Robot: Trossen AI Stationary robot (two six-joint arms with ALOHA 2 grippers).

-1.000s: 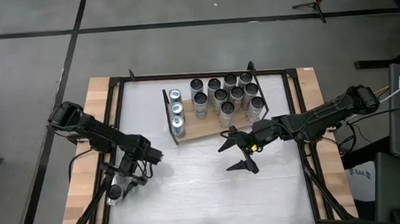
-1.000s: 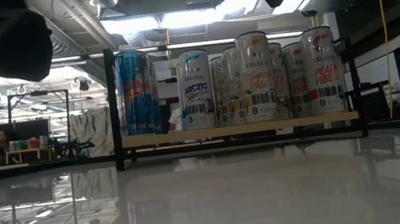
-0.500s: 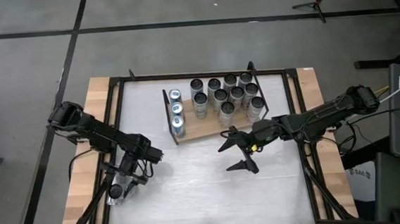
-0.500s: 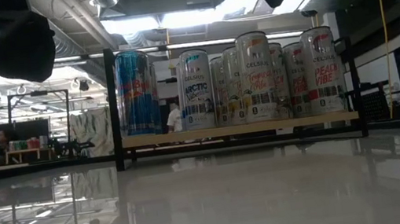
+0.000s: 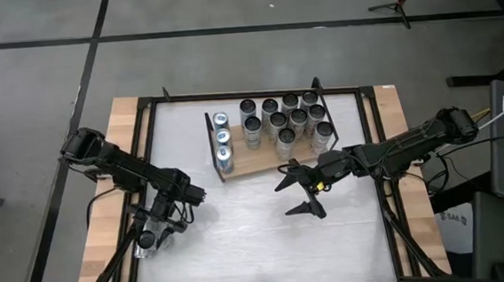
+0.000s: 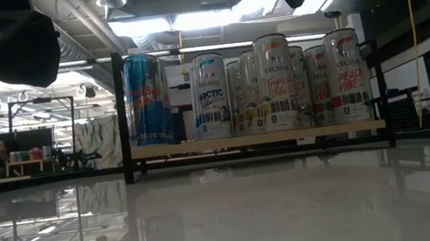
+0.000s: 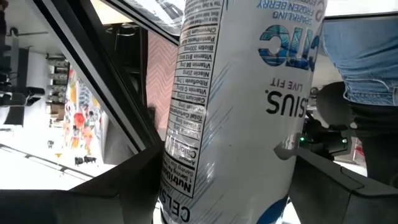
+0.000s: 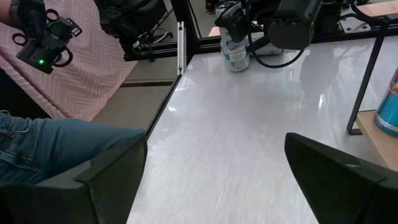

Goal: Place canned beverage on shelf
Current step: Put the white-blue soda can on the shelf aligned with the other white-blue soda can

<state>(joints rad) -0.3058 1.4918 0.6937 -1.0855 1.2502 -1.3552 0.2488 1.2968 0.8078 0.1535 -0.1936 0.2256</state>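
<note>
A white and blue Celsius can [image 7: 236, 106] fills the left wrist view between my left gripper's [image 7: 227, 199] two fingers. In the high view it sits at the table's left edge, near side [image 5: 143, 242], below my left gripper [image 5: 158, 226]. It also shows far off in the right wrist view [image 8: 235, 50]. The shelf [image 5: 258, 161] is a light-brown board with black wire ends and holds several cans [image 5: 286, 119]; it also shows in the low view [image 6: 260, 138]. My right gripper [image 5: 285, 201] is open and empty just in front of the shelf. My left gripper pinches the can's side wall [image 7: 180, 180] between its two fingers [image 7: 124, 193], one on each opposite side. The fingers slant down from the can's far right side. The can stands about upright at the table's left edge; whether its base rests on the table I cannot tell.
Three blue cans [image 5: 223, 143] stand at the shelf's left end, silver ones fill its right part. A black frame [image 5: 147, 166] borders the white tabletop [image 5: 240, 231]. A person in jeans [image 8: 56, 149] stands beyond the table's near side.
</note>
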